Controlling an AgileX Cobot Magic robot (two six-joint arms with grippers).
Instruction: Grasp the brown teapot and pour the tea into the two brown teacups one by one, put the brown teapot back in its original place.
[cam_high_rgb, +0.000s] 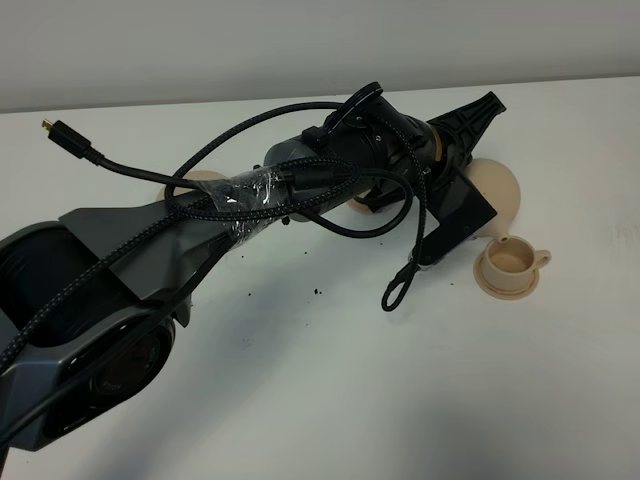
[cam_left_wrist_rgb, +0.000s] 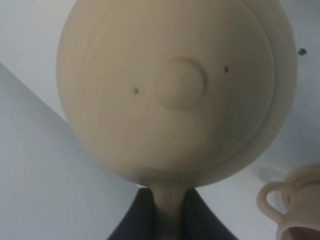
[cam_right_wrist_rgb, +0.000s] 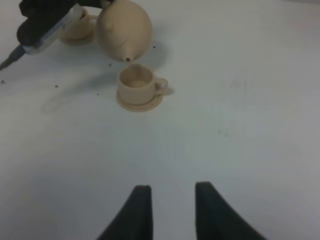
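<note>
**Teapot** (cam_high_rgb: 497, 188): off the table (cam_high_rgb: 400, 400), carried in the air and tipped forward. The spout (cam_right_wrist_rgb: 128, 58) points down directly above the near cup (cam_high_rgb: 510, 260). That attitude fits pouring into this cup. No stream can be made out, and the cup's fill cannot be told. The lid (cam_left_wrist_rgb: 182, 82) sits in place despite the tilt.

**Cup:** upright on its saucer (cam_high_rgb: 503, 288), just below the spout and not touching it.

**Left gripper** (cam_left_wrist_rgb: 169, 212): clenched on the teapot's handle (cam_left_wrist_rgb: 169, 197), with fingers (cam_left_wrist_rgb: 135, 220) on either side of the loop. Its arm reaches across the middle of the table to bring the teapot here. Gripping at the handle leaves the spout free and lets the wrist set the tilt.

**Second cup** (cam_right_wrist_rgb: 80, 27): beyond the teapot, partly hidden by the arm. Dark reddish-brown tea is visible in it.

**Right gripper** (cam_right_wrist_rgb: 171, 210): released, fingers apart with nothing between them. It is high over bare table and well apart from the crockery, judged parked to keep clear.

**Assessment:** the pouring step is in hand, and the teapot has not yet been returned.
</note>
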